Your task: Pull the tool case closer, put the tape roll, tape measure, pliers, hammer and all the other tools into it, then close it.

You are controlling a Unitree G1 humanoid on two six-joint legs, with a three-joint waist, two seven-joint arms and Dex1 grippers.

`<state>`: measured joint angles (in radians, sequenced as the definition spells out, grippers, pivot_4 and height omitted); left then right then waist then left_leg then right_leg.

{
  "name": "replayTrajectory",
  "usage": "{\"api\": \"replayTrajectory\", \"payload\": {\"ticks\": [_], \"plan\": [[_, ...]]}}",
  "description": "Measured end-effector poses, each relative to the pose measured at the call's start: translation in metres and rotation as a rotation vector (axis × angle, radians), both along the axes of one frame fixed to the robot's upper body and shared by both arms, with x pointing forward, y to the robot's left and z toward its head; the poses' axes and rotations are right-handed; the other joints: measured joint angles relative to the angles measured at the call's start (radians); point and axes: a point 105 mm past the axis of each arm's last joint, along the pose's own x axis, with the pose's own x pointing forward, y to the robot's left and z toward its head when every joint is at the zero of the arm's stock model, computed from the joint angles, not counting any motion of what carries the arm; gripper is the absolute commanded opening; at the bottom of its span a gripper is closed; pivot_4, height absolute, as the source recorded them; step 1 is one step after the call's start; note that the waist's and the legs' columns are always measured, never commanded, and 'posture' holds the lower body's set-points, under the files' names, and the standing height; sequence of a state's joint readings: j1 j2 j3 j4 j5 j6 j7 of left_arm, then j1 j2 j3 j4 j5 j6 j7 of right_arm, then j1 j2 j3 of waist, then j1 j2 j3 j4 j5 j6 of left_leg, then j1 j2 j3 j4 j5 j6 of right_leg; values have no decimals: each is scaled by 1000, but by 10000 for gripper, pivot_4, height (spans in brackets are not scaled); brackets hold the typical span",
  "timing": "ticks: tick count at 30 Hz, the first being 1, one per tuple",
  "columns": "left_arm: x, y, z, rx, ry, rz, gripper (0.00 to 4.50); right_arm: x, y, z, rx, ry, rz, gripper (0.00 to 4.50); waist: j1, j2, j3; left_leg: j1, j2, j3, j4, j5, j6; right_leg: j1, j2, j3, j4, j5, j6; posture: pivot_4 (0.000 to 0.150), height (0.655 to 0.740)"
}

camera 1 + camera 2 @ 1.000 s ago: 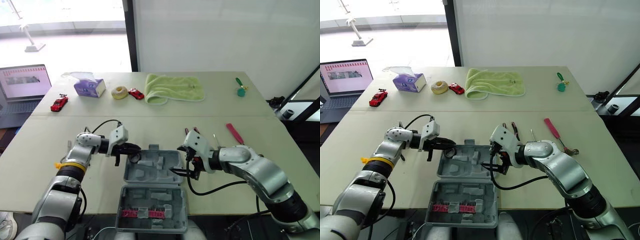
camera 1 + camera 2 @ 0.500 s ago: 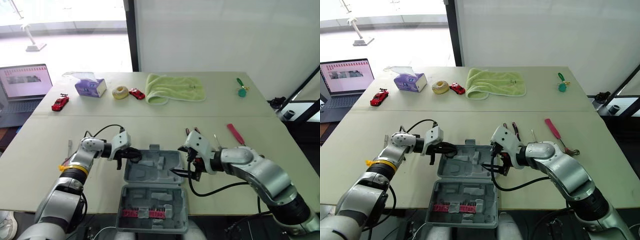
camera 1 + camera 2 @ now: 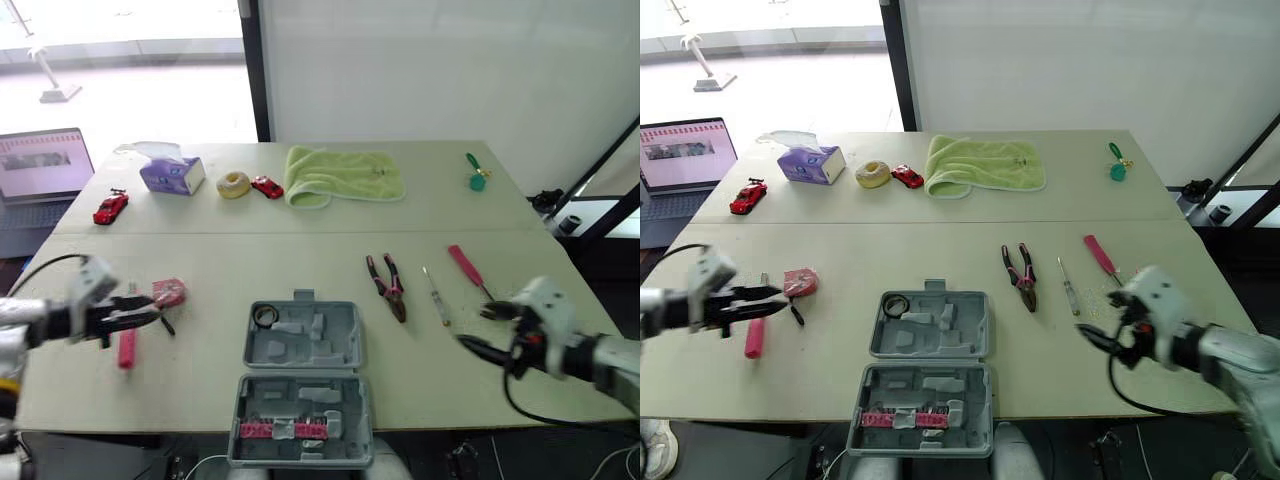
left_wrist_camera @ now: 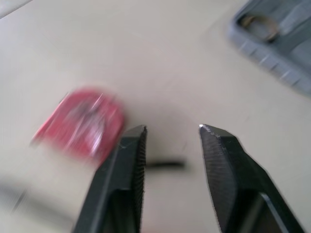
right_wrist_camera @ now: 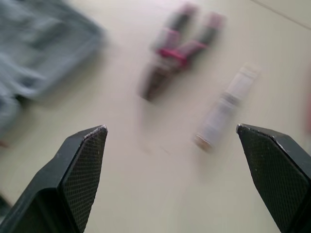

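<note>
Spread left claw beside blurred red tape measure

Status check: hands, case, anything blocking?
Both open, empty: left hand by tape measure, right hand facing pliers and screwdriver. Case open, tape roll inside. Nothing between hands and tools.

Left gripper is held low, far out left, fingers moderately parted. Right gripper is held far out right, fingers spread wide, probably hovering rather than resting.
</note>
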<state>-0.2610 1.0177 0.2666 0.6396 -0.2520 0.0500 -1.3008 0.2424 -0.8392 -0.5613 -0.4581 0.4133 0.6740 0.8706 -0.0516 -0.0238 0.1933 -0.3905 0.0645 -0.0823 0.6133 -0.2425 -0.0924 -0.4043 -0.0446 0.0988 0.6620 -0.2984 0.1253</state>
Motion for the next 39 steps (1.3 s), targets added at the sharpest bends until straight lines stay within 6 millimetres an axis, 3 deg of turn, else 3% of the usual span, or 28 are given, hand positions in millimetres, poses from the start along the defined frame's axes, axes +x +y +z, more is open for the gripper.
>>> {"api": "replayTrajectory", "payload": {"ticks": [2,6,9,15,22,25,27,31,36,39], "plan": [[-10,19,-1,21,-22,76,43278,-8,-15,3,-16,-18,-26,45000,9,0,0,1,0,0,0,0,-1,1,-1,0,-1,-2,-4,1500,7400],[-51,70,-19,10,-11,332,44200,-33,-74,-1,-9,-49,-206,45000,8,-1,0,0,0,2,0,0,-1,1,-1,0,-4,-3,-5,1500,7400],[-63,84,-26,20,-12,407,44200,-48,-99,-8,-15,-42,-271,45000,10,-1,-1,0,0,2,0,0,-1,1,-1,0,-4,-3,-5,1500,7400],[-63,87,-26,34,-37,414,44200,-58,-114,-17,-15,-45,-303,45000,6,0,-1,0,0,2,-1,0,-1,1,-1,0,-4,-3,-5,1500,7400],[-54,78,-29,30,-45,374,44200,-52,-106,-17,-18,-58,-276,45000,7,1,-1,0,0,2,-1,0,-1,1,-1,1,-4,-2,-5,1500,7400],[-46,64,-34,-12,-53,339,44200,-40,-78,-10,35,-81,-204,45000,6,1,-1,0,0,2,-1,0,-1,1,-1,1,-3,-2,-4,1500,7400],[-42,49,-36,-50,-59,299,44200,-29,-49,0,89,-93,-123,45000,3,1,-1,1,0,2,0,0,-1,1,-1,1,-3,-1,-2,1500,7400],[-29,1,-38,-202,-113,250,44200,-5,30,25,194,-117,133,45000,4,2,-1,1,1,3,0,0,-2,1,-1,2,0,0,-1,1500,7400],[-26,-49,-39,-304,-200,378,44200,19,103,47,244,-123,411,45000,11,-2,-1,0,0,2,3,0,-2,2,0,2,0,0,0,1500,7400],[-22,-59,-34,-295,-235,525,44200,27,130,50,222,-115,523,45000,22,-3,-2,-1,0,0,3,0,-2,2,-1,1,0,0,0,1500,7400]]}}
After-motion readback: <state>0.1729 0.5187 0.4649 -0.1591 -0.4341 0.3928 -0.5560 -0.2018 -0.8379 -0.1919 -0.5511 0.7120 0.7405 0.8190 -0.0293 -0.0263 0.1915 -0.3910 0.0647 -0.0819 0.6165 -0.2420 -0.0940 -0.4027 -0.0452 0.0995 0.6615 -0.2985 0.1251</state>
